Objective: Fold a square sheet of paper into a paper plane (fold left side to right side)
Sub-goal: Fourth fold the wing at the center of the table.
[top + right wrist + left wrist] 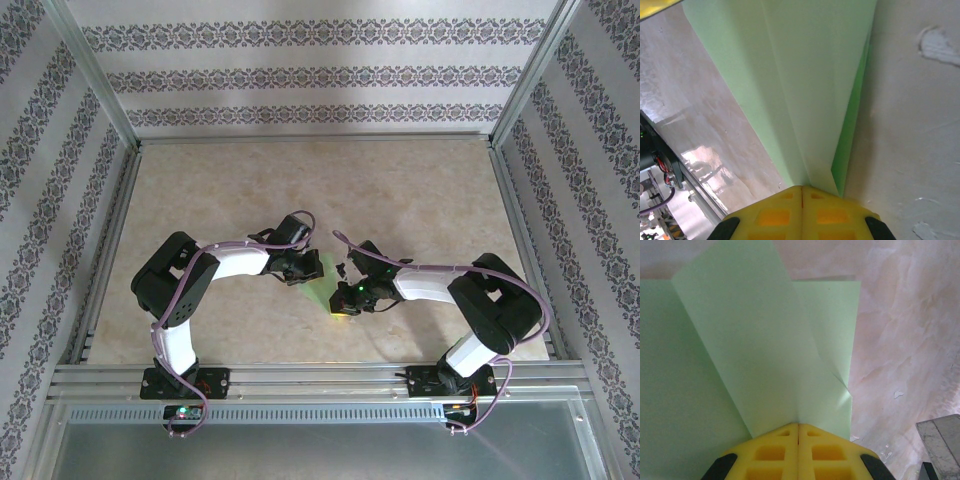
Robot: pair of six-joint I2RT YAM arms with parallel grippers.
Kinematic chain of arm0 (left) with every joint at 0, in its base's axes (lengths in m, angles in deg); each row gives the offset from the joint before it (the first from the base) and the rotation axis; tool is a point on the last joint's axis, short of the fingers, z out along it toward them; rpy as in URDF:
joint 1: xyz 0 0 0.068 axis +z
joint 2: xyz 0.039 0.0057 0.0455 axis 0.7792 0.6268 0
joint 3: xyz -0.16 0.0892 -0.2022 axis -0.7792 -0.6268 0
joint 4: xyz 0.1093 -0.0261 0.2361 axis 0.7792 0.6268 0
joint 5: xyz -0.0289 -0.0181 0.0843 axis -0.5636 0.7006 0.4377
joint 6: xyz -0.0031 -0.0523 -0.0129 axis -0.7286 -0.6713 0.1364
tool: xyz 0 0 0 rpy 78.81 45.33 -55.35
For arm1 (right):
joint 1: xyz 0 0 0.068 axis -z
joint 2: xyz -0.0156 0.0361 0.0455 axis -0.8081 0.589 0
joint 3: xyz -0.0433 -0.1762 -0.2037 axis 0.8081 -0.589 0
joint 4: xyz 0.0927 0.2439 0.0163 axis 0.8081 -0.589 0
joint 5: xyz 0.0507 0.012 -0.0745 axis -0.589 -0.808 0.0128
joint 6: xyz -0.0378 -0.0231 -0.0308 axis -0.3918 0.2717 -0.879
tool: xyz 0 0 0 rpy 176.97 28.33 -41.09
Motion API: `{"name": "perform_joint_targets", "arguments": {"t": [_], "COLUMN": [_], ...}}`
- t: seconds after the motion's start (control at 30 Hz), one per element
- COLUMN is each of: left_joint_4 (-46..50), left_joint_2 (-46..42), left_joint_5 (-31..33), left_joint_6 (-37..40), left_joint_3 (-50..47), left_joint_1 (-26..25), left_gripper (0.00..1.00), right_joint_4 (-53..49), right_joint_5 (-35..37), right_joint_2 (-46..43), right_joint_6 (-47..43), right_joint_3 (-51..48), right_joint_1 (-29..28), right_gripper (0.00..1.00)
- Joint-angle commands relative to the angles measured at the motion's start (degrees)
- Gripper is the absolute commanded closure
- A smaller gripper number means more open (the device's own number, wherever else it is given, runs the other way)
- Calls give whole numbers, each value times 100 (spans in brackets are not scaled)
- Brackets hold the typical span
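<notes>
Left hand [798, 429] first: its two yellow fingers [770, 455] are pressed flat together, no gap between them, and the edge of the square sheet of paper [755, 350] runs right into the seam where they meet. That's a pinch on the paper. From those tips a pale green flap rises up and away, tilted, while the rest of the sheet lies flat beneath it on the counter [900, 330]; there's a small crumple at the flap's right edge.

Over to the right hand [801, 191]: same story, yellow fingers [775, 215] closed tight on each other, and the green paper narrows down to a point exactly at their tips. Layers are visible here, a lighter panel over a darker green fold along the right side.

From above, the two hands face each other near the middle of the counter, left one [300, 268] slightly farther back, right one [352, 292] nearer, with the green sheet between them. The marbled beige counter spreads out all round, bordered by metal rails [300, 380] and patterned walls [300, 70].
</notes>
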Motion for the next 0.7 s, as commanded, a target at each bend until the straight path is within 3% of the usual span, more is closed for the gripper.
{"name": "perform_joint_targets", "arguments": {"t": [0.0,0.67], "left_joint_4": [493,766], "left_joint_2": [177,235], "left_joint_5": [263,438], "left_joint_6": [15,12], "left_joint_3": [16,45], "left_joint_1": [-29,23], "left_gripper": [93,94], "right_joint_4": [-138,-270], "right_joint_5": [52,-127], "right_joint_2": [129,-91], "right_joint_6": [-111,-68], "right_joint_3": [-96,-318], "right_joint_1": [-60,-164], "right_gripper": [95,95]}}
